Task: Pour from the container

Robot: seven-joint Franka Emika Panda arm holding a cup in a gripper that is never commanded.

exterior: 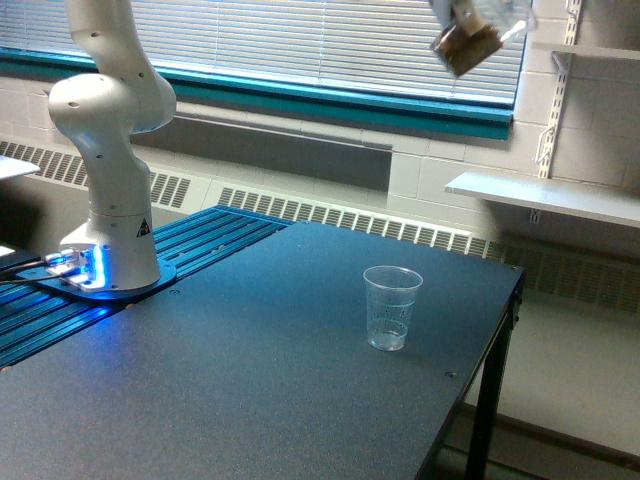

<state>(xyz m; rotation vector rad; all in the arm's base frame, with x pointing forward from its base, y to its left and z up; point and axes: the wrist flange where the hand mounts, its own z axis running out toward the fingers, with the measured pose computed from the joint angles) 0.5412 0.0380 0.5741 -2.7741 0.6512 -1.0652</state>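
The container (468, 40) hangs tilted at the very top of the exterior view, in front of the window blinds. It is clear, and brown material fills its lower left end. Its upper part runs past the frame's top edge, and my gripper is cut off there, out of sight. Far below it, a little to the exterior view's left, a small ribbed clear plastic cup (391, 307) stands upright on the dark table (250, 390). The cup looks empty.
The arm's white base (108, 210) stands at the exterior view's left on blue rails (205, 235). The table's edge (505, 300) drops off just to the cup's right. White wall shelves (545, 195) stick out beyond it.
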